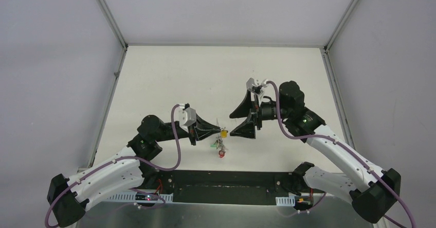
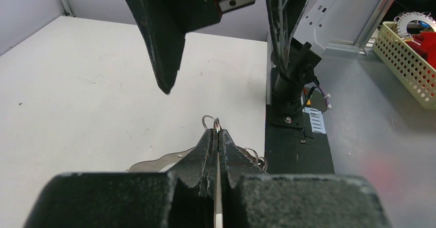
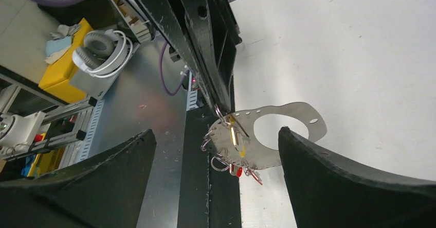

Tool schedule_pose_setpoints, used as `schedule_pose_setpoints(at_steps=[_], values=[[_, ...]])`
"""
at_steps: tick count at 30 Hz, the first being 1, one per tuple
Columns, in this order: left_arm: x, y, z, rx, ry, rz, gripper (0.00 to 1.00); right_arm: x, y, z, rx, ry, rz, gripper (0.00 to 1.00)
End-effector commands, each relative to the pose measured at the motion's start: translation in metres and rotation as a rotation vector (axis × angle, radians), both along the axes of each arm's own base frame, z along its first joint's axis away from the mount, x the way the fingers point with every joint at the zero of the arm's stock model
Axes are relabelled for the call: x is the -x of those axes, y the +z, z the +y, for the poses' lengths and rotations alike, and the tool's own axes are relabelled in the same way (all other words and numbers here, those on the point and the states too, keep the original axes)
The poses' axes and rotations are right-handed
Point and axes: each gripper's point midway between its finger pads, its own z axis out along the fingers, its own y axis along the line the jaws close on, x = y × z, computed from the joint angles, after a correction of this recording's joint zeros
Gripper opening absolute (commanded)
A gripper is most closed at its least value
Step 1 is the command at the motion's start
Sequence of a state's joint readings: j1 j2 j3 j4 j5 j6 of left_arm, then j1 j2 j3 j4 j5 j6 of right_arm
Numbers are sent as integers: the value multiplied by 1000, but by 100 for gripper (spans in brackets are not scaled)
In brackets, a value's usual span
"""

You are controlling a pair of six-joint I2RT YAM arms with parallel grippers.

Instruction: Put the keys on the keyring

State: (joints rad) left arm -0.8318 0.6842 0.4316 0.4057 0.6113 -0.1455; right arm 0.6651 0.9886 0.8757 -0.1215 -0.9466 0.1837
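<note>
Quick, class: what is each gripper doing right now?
Left gripper: closed on the flat grey metal keyring, small tagged keys dangling from it.
Right gripper: open, holding nothing.

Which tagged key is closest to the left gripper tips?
The small silvery key with the yellow plastic tag, just below the left gripper tips; the red-tagged key hangs farther down.

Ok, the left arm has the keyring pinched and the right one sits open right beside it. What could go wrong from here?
The left gripper holds the keyring only at its very fingertips, by a thin edge, so a nudge could twist it loose and drop everything. The right gripper stands wide open just beside the dangling keys, so moving in and closing might catch several at once, or the keyring itself.
</note>
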Motion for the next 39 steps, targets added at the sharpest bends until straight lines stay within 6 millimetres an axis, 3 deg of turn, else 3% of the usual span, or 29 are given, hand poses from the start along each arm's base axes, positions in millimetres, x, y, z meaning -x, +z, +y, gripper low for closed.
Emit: schedule_pose_setpoints(at_steps=[1,6,24,33,39], values=[[14,45,4,125,-45,-115,0,16,18,2,-124,119,-106,89],[20,50,3,146,-84,-133,0,19,6,7,-117,151,-92,77],[21,51,1,151,-97,-129,0,23,7,26,-119,186,-70,34],[19,50,1,148,-89,-124,0,23,11,27,-128,185,-66,0],[19,48,1,139,-83,-114,0,26,12,25,-132,188,-71,0]])
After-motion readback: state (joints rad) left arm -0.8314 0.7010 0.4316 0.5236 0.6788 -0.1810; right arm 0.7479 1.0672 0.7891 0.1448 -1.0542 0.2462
